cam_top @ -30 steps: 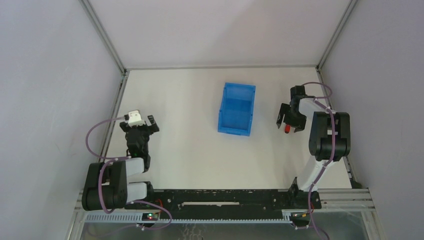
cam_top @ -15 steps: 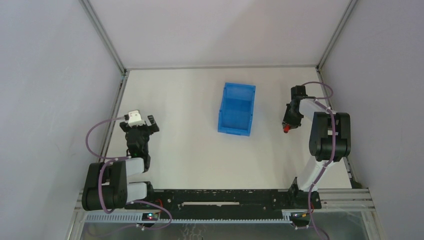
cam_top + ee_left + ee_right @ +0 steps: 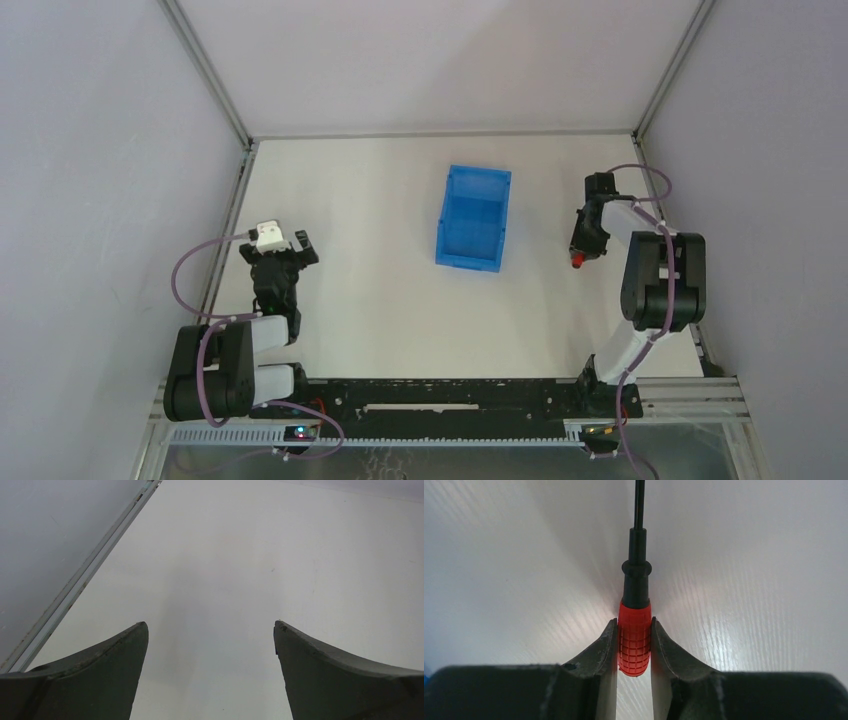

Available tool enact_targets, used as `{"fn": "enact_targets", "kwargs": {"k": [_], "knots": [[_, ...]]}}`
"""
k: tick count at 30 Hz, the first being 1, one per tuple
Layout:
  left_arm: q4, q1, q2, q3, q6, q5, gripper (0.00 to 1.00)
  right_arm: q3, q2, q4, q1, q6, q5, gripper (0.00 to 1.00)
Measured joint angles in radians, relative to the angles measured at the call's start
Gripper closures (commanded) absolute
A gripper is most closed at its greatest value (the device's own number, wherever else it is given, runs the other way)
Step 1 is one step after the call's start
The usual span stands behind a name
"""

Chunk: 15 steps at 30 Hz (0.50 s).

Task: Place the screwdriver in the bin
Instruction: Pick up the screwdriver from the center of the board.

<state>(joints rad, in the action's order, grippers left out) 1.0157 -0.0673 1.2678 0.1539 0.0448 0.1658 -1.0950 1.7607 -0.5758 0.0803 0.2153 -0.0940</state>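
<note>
Two jaw sets, status? /mk

Right jaws are pinched on the screwdriver [image 3: 634, 640], with a flat dark pad on each side of the red handle. The handle is round with a moulded grid. The thin black shaft runs straight out ahead over the matte white tabletop [image 3: 380, 300]. Left jaws are spread wide with curved dark tips, gripping nothing, near the metal edge rail [image 3: 85, 575]. /jo

Where is that relative to the bin [image 3: 467, 260]? /mk

The screwdriver is to the right of it, well apart, near the tabletop's right edge. The bin is blue plastic, rectangular and open-topped, about mid-width toward the far side. There is bare white surface between the two. Can't tell whether the handle is off the tabletop. /jo

Change vs a second ago? /mk

Right jaws stood wide over the handle then; now they are closed on it. The handle is in the same spot. The bin and left jaws are unchanged. /jo
</note>
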Motion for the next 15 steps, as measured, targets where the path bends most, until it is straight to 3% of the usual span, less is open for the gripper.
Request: {"fn": "enact_targets", "kwargs": {"k": [15], "knots": [[0.0, 0.0, 0.0, 0.0, 0.0, 0.0, 0.0, 0.004, -0.227, -0.088, 0.002, 0.003, 0.01, 0.91]]}}
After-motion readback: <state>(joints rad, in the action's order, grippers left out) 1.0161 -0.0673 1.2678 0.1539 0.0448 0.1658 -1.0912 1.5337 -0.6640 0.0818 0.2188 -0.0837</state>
